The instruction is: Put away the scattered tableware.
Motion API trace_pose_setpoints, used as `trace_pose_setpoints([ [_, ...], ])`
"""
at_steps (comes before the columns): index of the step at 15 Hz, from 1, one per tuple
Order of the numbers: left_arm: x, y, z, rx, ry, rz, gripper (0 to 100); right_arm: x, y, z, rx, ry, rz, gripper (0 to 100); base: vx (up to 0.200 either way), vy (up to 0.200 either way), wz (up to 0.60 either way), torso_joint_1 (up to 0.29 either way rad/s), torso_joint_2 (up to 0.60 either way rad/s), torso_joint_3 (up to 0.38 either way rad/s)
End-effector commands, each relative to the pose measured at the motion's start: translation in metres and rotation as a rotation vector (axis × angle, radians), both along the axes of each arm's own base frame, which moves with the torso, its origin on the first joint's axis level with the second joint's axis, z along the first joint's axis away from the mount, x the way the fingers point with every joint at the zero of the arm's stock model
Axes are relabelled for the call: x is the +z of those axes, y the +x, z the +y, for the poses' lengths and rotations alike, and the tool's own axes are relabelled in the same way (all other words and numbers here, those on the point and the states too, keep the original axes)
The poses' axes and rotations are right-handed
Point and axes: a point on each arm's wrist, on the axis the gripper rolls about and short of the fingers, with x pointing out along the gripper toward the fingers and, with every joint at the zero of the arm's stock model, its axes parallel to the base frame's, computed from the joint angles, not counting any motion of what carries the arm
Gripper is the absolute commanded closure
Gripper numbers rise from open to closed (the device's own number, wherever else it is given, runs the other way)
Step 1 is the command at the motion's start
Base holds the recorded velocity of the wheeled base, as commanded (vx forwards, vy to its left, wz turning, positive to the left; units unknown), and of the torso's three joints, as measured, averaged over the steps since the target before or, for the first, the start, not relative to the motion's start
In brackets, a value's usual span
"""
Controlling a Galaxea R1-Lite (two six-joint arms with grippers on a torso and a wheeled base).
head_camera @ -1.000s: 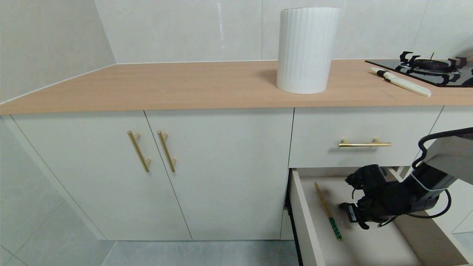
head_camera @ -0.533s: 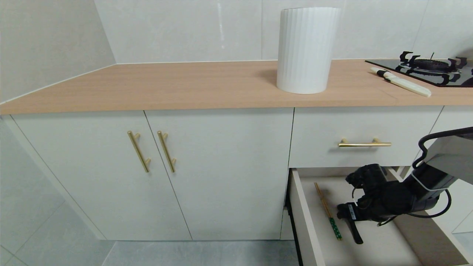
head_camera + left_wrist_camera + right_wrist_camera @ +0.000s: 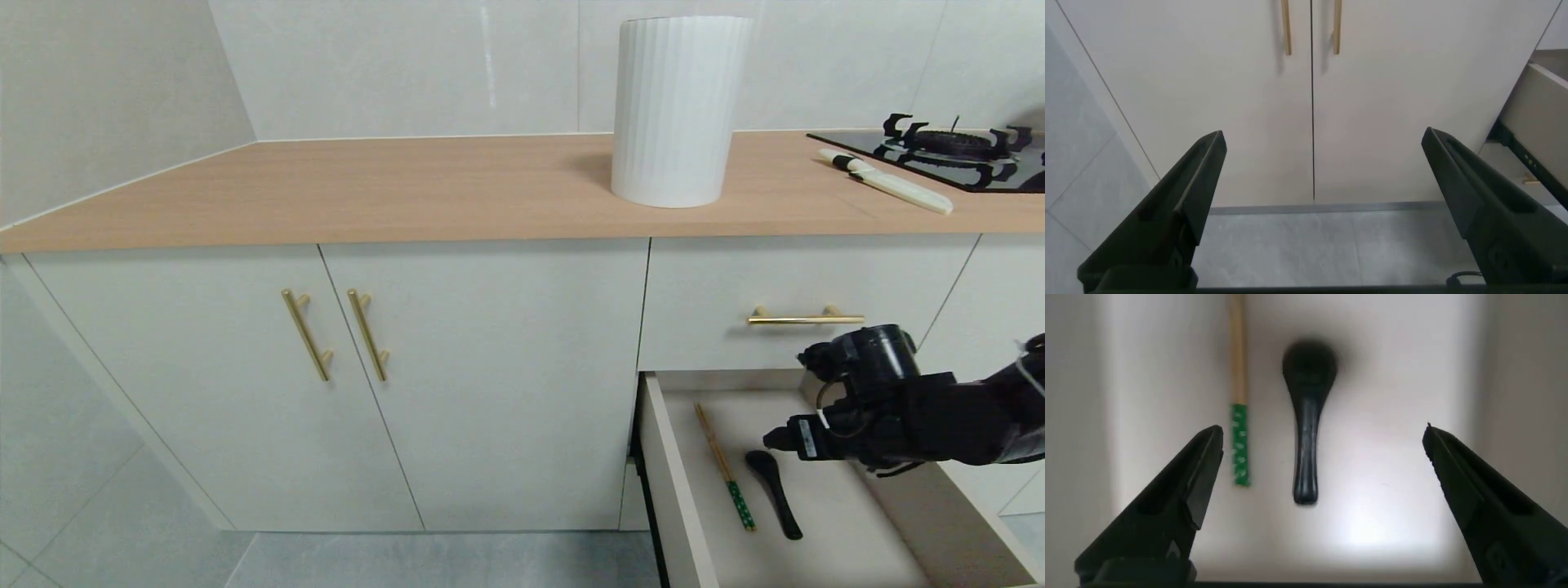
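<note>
A black spoon [image 3: 774,492] [image 3: 1306,425] lies flat on the floor of the open drawer [image 3: 663,457], beside a pair of wooden chopsticks with green ends [image 3: 724,465] [image 3: 1239,392]. My right gripper [image 3: 775,441] [image 3: 1319,498] hangs open above the spoon, holding nothing. A white-handled knife [image 3: 886,181] rests on the wooden countertop [image 3: 367,188] near the stove. My left gripper [image 3: 1323,204] is open and faces the closed cabinet doors low near the floor.
A tall white ribbed cylinder [image 3: 676,110] stands on the countertop. A black gas stove [image 3: 951,151] sits at the far right. Above the open drawer is a shut drawer with a gold handle [image 3: 804,318]. Two cabinet doors with gold handles [image 3: 335,333] are shut.
My right gripper let go of the black spoon, which now lies in the drawer, and the gripper rose and drew back to the right.
</note>
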Motion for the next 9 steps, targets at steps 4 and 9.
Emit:
trace_pose_setpoints([
  [4,0.0,0.0,0.0,0.001,0.0,-0.001,0,0.078,-0.088,-0.006,0.031,0.036,-0.236,0,0.0,0.0,0.0,0.0,0.0,0.0],
  [9,-0.001,0.0,0.0,0.002,0.05,0.003,0,0.071,-0.127,-0.004,0.073,0.039,-0.229,0,0.0,0.0,0.0,0.0,0.0,0.0],
])
